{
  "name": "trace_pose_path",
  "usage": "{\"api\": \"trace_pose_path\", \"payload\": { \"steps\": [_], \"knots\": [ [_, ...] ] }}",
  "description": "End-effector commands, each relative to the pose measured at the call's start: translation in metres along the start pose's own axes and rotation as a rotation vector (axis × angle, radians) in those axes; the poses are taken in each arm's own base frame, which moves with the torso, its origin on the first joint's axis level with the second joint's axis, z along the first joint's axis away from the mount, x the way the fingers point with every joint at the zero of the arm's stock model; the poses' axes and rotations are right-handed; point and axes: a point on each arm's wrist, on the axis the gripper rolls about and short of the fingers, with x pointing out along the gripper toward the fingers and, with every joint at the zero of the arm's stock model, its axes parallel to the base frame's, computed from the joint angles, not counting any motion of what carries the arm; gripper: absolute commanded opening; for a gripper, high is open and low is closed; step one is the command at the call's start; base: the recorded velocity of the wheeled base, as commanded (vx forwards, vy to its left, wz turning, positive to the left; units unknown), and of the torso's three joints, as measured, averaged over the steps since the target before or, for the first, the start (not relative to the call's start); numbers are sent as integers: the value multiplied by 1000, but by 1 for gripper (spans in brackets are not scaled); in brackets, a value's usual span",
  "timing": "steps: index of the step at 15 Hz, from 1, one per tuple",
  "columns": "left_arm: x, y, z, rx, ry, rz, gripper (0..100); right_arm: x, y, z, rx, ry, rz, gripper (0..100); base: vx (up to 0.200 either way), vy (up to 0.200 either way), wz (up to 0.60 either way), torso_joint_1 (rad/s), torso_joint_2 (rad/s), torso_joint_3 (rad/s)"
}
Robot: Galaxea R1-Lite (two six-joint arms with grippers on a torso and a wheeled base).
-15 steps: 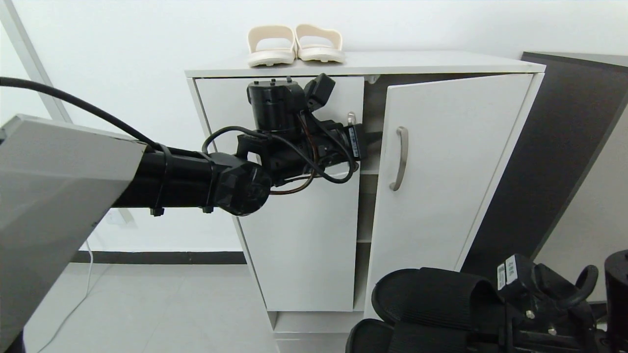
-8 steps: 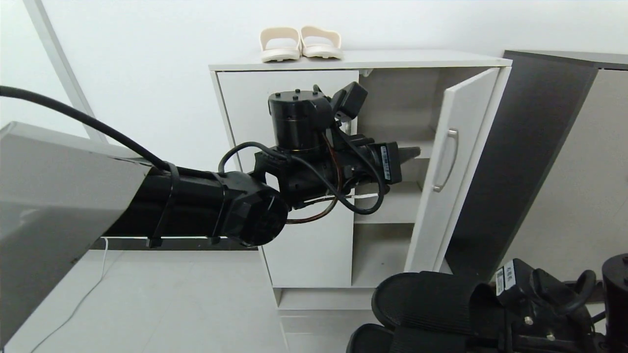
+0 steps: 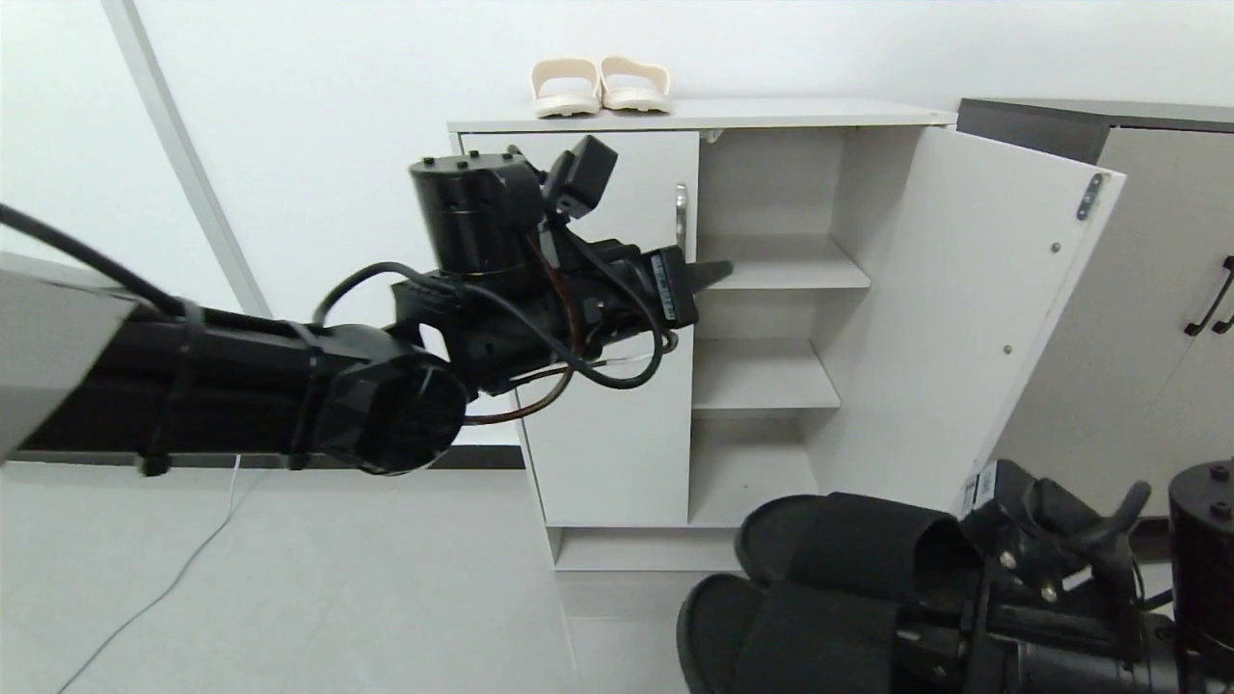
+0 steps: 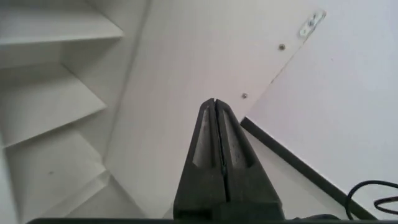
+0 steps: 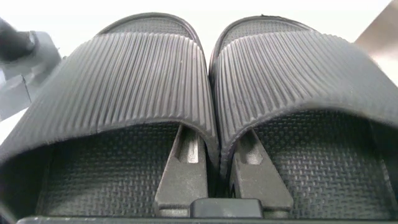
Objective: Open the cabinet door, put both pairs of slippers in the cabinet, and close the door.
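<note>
Cabinet: the white cabinet (image 3: 771, 114) stands against the wall (image 3: 337, 116). Its right door (image 3: 974, 318) is swung wide open and its left door (image 3: 598, 453) is shut.
Inside: the open right half shows two shelves (image 3: 781, 275) (plain white boards) above a bottom compartment.
Beige pair: the beige pair (image 3: 600, 87) of slippers sits side by side on the cabinet's top, on its left half near the back edge.
Black pair: the black pair (image 3: 839, 588) of slippers is low in front of the cabinet, off its front right corner, raised above the floor (image 3: 337, 598) in the right arm's grip.
Right gripper: the right gripper (image 5: 216, 149) has one finger inside each black slipper, under the strap, and pinches the two inner side walls together.
Left gripper: the left gripper (image 3: 713, 273) has its fingers pressed flat together with nothing between them. It is at the height of the upper shelf, just beside the left door's inner edge, with its tip pointing into the open half.
Beside: a grey cabinet (image 3: 1157, 289) stands beyond the open door.
</note>
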Motion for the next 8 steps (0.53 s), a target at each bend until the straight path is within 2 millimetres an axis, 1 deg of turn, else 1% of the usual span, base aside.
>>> {"api": "trace_pose_path", "payload": {
  "steps": [1, 2, 4, 5, 6, 7, 8],
  "knots": [
    [-62, -6, 22, 46, -39, 91, 0, 13, -4, 8, 25, 4, -78, 0, 0, 0, 0, 0, 0, 0],
    [-129, -12, 24, 97, -44, 255, 0, 31, -8, 17, 91, -1, -259, 0, 0, 0, 0, 0, 0, 0],
    [-193, -31, 8, 77, -40, 459, 0, 49, -13, 26, 136, -18, -393, 0, 0, 0, 0, 0, 0, 0],
    [-208, -36, 3, 75, -44, 503, 0, 53, -14, 28, 145, -21, -422, 0, 0, 0, 0, 0, 0, 0],
    [-242, -48, -12, 82, -68, 592, 0, 60, -16, 34, 178, -45, -483, 0, 0, 0, 0, 0, 0, 0],
    [-272, -59, -26, 99, -100, 729, 0, 68, -20, 39, 209, -61, -540, 0, 0, 0, 0, 0, 0, 0],
    [-292, -69, -36, 122, -117, 824, 0, 73, -25, 41, 225, -68, -594, 0, 0, 0, 0, 0, 0, 0]
  ]
}}
